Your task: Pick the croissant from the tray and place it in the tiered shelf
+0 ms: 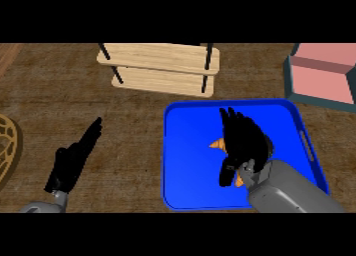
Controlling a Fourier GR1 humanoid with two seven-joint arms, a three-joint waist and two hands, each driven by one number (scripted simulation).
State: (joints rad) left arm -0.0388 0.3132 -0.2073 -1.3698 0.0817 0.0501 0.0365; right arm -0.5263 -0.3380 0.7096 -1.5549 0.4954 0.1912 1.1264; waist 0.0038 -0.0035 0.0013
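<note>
Our right hand [244, 142] lies over the orange croissant [217, 145] in the blue rectangular tray [188, 190]; we cannot tell whether it grips. The pale wooden tiered shelf [162, 70] stands at eleven o'clock from the tray. Our left hand [74, 160] rests straight-fingered at nine.

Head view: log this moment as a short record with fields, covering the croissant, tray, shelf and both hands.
croissant: on the tray, mostly hidden under the right hand; orange bits show
tray: blue, on the counter
right hand: over the croissant; grip cannot be told
left hand: open, resting left of the tray, holding nothing
tiered shelf: wooden, beyond the tray; croissant not in it
other: pink-lined box far right; patterned plate at left edge
</note>
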